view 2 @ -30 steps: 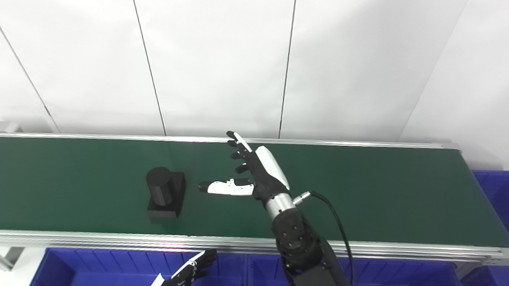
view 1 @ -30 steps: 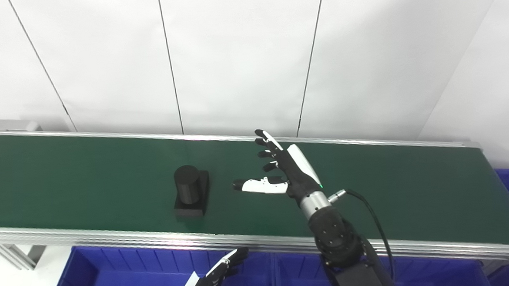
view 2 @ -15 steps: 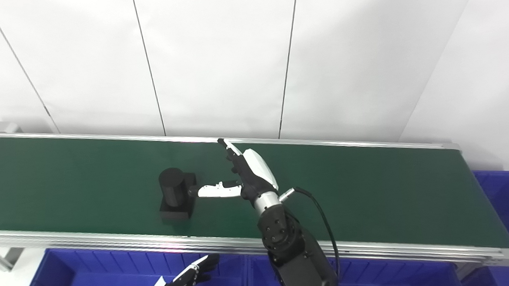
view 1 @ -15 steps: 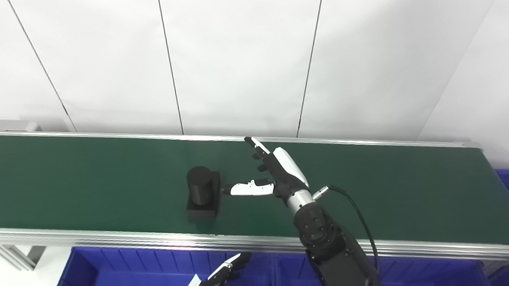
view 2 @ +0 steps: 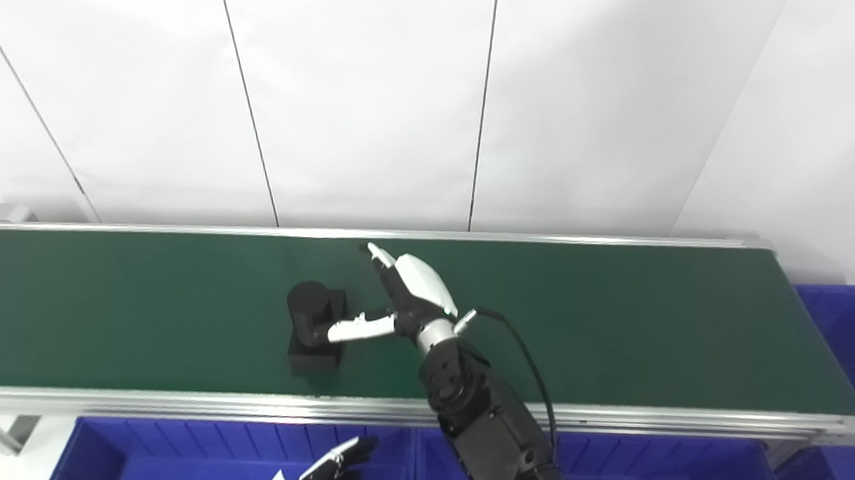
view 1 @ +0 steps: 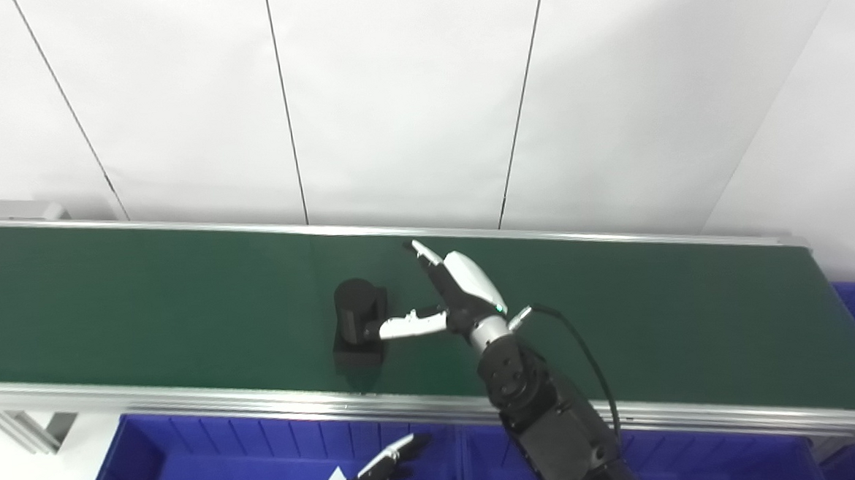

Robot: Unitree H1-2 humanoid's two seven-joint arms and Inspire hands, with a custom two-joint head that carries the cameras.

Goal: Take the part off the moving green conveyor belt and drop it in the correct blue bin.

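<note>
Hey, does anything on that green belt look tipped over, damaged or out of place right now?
Nothing stands out. The black part sits upright on the green conveyor belt, and the right hand is open beside it, thumb at its side.

Both views are looking down from the robot's head, 2 cameras sitting side by side and facing forward and downward across the green conveyor belt [view 1: 145, 306] toward the white panelled wall [view 1: 405, 95]. They are standing at middle range, taking in nearly the belt's whole length. The right eye view is sitting slightly to the right, so everything is appearing shifted left in it. Both are sharing the belt, the wall, the blue bins [view 2: 154, 466] along the bottom edge, and both arms coming in from below.
</note>
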